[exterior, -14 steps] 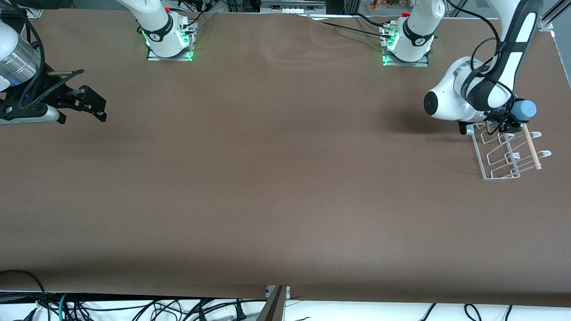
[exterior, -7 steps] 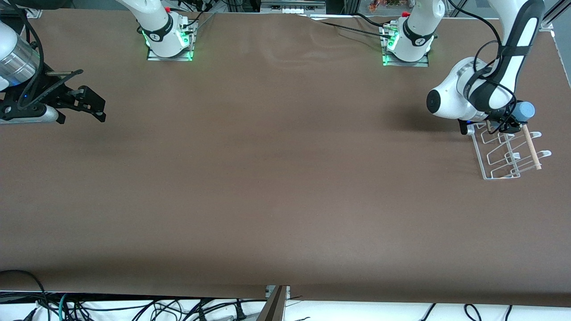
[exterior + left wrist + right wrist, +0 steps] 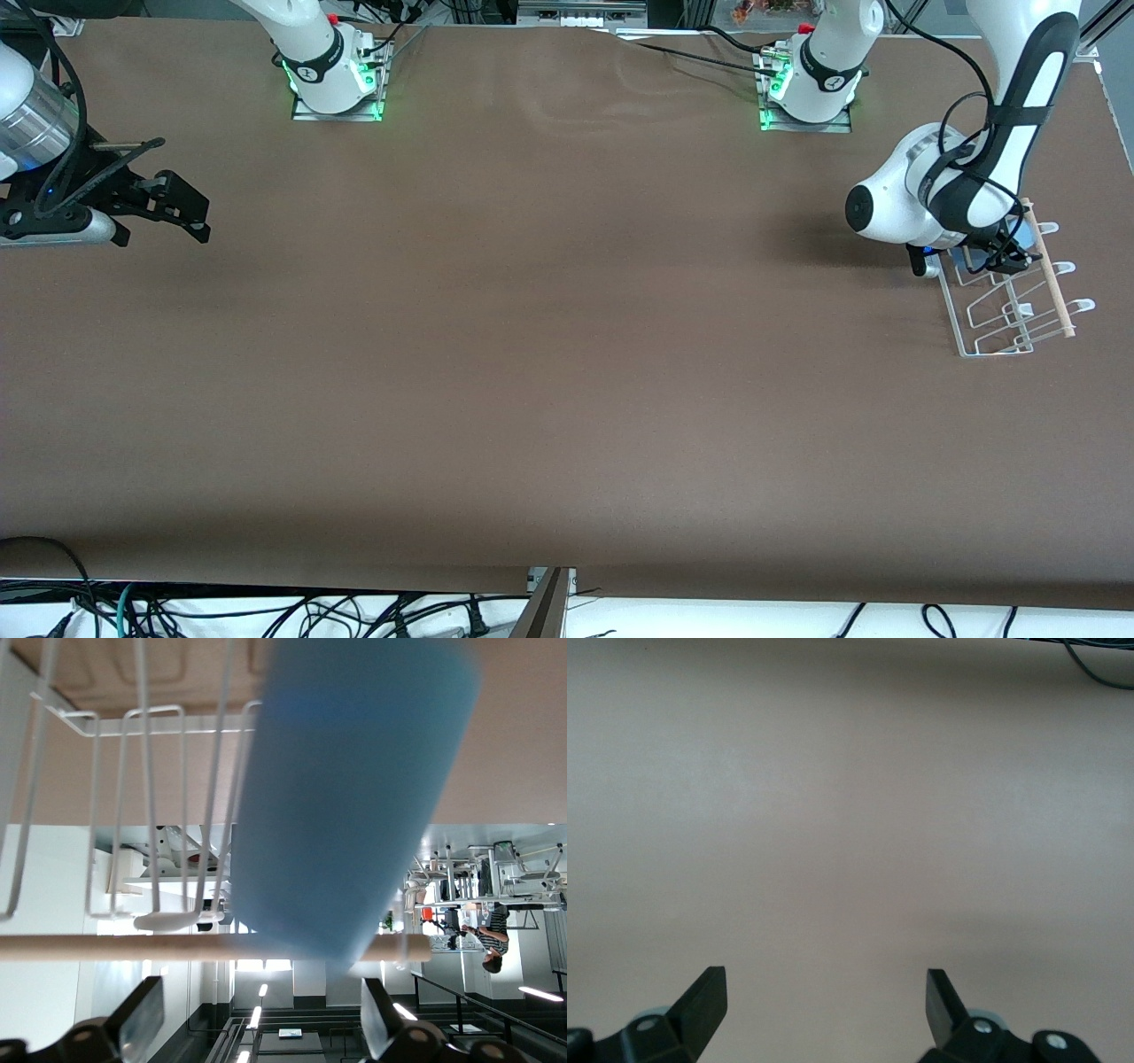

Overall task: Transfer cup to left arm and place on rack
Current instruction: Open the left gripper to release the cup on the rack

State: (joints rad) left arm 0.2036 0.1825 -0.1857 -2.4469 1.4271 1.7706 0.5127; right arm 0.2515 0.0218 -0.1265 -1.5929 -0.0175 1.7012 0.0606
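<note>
The light-blue cup (image 3: 354, 797) lies on the white wire rack (image 3: 151, 771), its near end overlapping the wooden dowel (image 3: 115, 946). My left gripper (image 3: 263, 1014) is open just short of the cup, with nothing between its fingers. In the front view the left gripper (image 3: 1010, 257) is at the rack (image 3: 992, 319), at the end farther from the front camera. There only a sliver of the cup (image 3: 1021, 234) shows beside the dowel (image 3: 1054, 283). My right gripper (image 3: 190, 213) waits open above the right arm's end of the table; its wrist view shows the right gripper (image 3: 824, 992) over bare table.
The rack stands close to the table's edge at the left arm's end. Both arm bases (image 3: 337, 80) (image 3: 806, 89) stand along the edge farthest from the front camera. Brown table (image 3: 549, 354) stretches between the two grippers.
The left gripper has gone from shut on the cup to open. The cup has come down from above the dowel onto the rack, and the left hand has lowered. The right arm has not moved.
</note>
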